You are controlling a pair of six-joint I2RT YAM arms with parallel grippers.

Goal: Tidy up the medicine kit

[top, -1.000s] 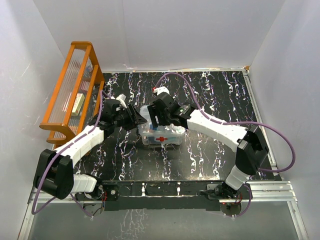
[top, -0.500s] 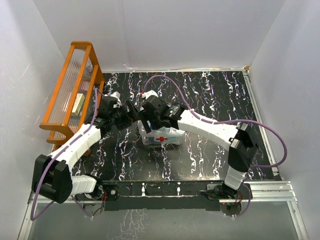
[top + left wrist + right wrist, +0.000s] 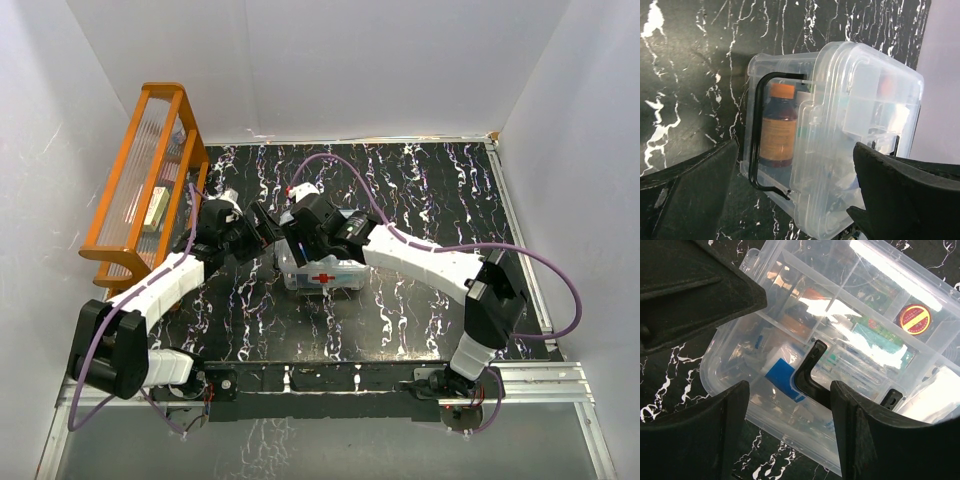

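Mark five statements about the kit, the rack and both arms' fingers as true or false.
1. The medicine kit sits on the dark marbled table. True.
2. A bottle with an orange cap shows inside the kit. True.
3. The right fingers are shut on the lid's dark handle. False: they are spread open and are not clamping the handle.
4. The orange rack stands at the table's right edge. False: it stands at the left edge.
5. The left fingers are open. True.
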